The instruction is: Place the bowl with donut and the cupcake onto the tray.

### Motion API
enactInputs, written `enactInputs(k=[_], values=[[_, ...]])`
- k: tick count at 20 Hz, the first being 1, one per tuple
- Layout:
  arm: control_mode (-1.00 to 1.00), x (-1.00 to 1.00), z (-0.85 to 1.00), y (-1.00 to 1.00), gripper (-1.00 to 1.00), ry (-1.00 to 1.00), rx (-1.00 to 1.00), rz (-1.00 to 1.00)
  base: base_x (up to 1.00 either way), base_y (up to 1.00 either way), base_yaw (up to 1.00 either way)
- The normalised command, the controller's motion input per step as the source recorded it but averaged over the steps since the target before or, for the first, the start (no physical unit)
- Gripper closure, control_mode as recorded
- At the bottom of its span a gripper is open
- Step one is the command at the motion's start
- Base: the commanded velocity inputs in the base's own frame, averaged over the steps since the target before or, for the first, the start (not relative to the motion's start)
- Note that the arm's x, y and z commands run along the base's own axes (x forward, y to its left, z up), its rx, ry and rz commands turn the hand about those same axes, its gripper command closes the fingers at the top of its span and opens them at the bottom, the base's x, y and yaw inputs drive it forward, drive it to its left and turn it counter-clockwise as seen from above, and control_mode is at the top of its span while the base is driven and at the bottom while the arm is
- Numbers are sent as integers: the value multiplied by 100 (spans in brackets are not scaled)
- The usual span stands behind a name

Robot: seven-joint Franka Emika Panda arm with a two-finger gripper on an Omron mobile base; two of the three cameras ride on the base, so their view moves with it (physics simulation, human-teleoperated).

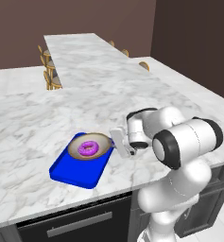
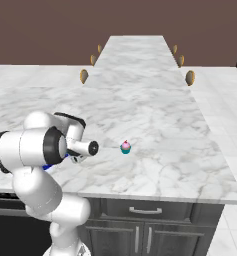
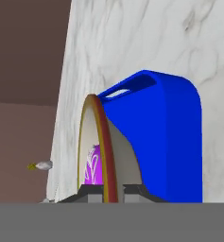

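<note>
Tan bowl (image 1: pixel 90 147) with purple-iced donut (image 1: pixel 88 148) sits over blue tray (image 1: pixel 75 172), rim pinched by hand (image 1: pixel 117 142).

The surface (image 1: pixel 33 113) looks like polished white marble with soft grey veining, smooth and faintly glossy. The tray (image 1: pixel 78 175), low in the left base view, reads as smooth bright blue plastic with an even, slightly shiny skin. The bowl (image 1: pixel 74 149) on it has a matt tan face and a darker brown rim, like glazed ceramic; in the hand view its edge shows a brown band. The donut (image 1: pixel 88 148) carries glossy purple-pink icing. The cupcake (image 2: pixel 125 147), mid-frame in the right base view, has a pink top and a teal-green wrapper. The arm's shells are glossy white, its joints dark and matt.
</note>
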Motion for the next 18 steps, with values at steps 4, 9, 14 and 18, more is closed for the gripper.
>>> enactInputs(k=[4,9,14,18], values=[[-100,10,-24,21,100,0,1,-2,0,0,0],[-100,5,-6,5,-100,0,0,0,0,0,0],[-100,2,29,0,-100,0,0,-4,0,0,0],[-100,0,60,-3,-100,2,0,-9,0,0,0]])
